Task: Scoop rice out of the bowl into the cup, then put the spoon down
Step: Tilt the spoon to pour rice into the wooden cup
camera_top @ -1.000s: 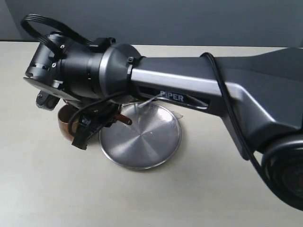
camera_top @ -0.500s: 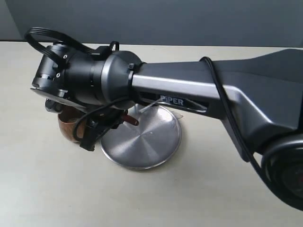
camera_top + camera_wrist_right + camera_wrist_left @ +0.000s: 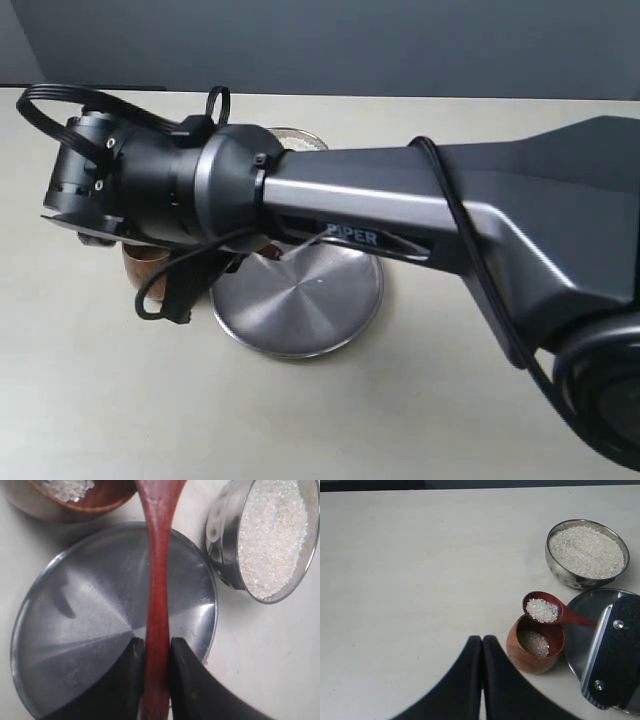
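Clamping the wooden spoon by its thin handle, the right gripper holds the grain-laden head just over the rim of the brown wooden cup, which has some rice inside. The steel bowl, full of grains, sits beside the flat steel plate. The left gripper hangs empty, fingers pressed together.

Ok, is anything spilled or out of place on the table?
Nothing stands out. The rice sits in the bowl, the loaded spoon is over the cup, and no stray grains show.
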Robot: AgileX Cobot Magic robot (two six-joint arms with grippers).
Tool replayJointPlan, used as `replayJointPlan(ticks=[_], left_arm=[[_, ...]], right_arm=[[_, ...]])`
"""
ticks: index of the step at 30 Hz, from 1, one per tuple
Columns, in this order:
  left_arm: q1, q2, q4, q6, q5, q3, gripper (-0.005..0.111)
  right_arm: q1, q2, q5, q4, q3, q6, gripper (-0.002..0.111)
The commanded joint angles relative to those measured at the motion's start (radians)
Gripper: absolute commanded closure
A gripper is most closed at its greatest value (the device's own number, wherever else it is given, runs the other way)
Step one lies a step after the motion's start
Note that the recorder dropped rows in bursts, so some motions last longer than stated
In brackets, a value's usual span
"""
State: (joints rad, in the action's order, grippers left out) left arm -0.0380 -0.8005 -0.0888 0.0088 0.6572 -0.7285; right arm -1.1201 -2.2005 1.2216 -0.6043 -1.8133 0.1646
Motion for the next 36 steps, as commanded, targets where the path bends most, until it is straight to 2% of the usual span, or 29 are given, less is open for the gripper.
replayJointPlan(ticks=[1, 11, 19, 36], left_arm=[[-0.002, -0.002, 0.001, -0.001, -0.004, 0.001, 0.106], [-0.002, -0.002, 0.001, -0.001, -0.004, 0.001, 0.106], [-0.002, -0.002, 0.001, -0.001, -0.004, 0.001, 0.106], [-0.002, -0.002, 0.001, -0.001, -0.004, 0.001, 0.106]], right_arm=[[0.002, 0.011, -0.001, -0.017, 0.005, 0.007, 0.109], [-0.003, 0.011, -0.001, -0.053, 0.084, 0.037, 0.109], [-0.055, 0.011, -0.001, -0.155, 0.085, 0.042, 0.109], [-0.055, 0.009, -0.001, -0.225, 0.085, 0.042, 0.109]])
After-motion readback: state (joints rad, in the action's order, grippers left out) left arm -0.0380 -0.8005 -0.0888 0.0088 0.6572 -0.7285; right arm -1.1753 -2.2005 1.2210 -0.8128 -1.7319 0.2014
